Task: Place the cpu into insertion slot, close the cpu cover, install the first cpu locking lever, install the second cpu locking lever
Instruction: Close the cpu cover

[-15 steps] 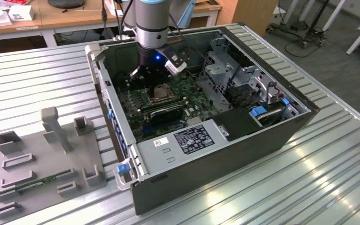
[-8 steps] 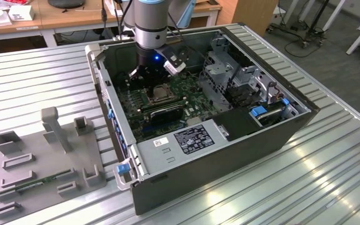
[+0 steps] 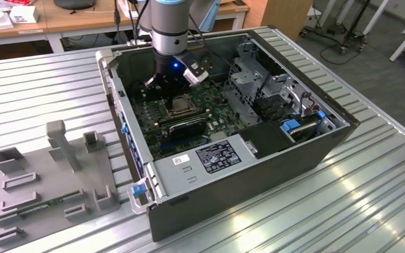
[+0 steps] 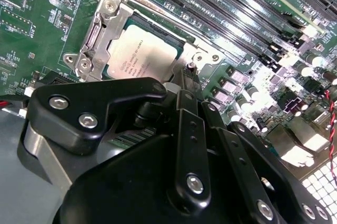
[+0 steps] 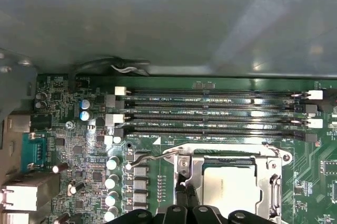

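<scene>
The gripper hangs just above one edge of the insertion slot, inside the computer case. The cpu lies in that slot, just beside the gripper's tips, with the cpu cover apparently down around it. 4 memory slots run side by side beyond the slot, farther from the gripper.

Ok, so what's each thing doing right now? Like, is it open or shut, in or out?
Chip: set in place, face up.
Metal cover: folded down around the chip.
Wire lever: beside the cover; can't tell if it's hooked.
Memory slots: one holds a memory stick, the others empty.
Computer case: lying on its side, open.
Gripper: fingers pinched together at the cover's edge.
</scene>
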Motion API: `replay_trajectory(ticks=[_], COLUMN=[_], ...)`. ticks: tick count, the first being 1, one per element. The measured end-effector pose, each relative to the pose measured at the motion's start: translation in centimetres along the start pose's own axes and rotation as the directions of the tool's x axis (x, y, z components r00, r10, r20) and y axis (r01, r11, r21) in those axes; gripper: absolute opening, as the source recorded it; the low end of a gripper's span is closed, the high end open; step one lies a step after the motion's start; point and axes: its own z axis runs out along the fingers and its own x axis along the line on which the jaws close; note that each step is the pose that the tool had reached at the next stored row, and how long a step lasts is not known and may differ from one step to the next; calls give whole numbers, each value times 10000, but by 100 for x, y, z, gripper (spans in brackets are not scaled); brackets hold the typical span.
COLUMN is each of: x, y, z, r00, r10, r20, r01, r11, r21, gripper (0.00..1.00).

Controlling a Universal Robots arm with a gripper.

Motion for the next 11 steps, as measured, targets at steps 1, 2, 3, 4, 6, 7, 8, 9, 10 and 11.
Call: replay_trajectory(ticks=[1, 2, 3, 4, 6, 7, 8, 9, 10, 11], x=[0, -2, -5, -8, -11, -11, -12, -12, -12, -12], y=[0, 0, 0, 0, 0, 0, 0, 1, 0, 0], z=[0, 0, 1, 0, 0, 0, 3, 9, 16, 21], r00=[10000, 10000, 10000, 10000, 10000, 10000, 10000, 10000, 10000, 10000], r10=[1, 1, 0, 0, 0, 1, 1, 0, 0, 0], r20=[1, 1, 1, 1, 0, 0, 0, 1, 0, 0], r01=[-1, -1, 0, 0, 0, -1, -1, 0, 0, 0], r11=[10000, 10000, 10000, 10000, 10000, 10000, 10000, 10000, 10000, 10000], r21=[0, -1, -2, -1, 0, 0, -1, -2, -1, -1], gripper=[11, 11, 11, 11, 11, 11, 11, 11, 11, 11])
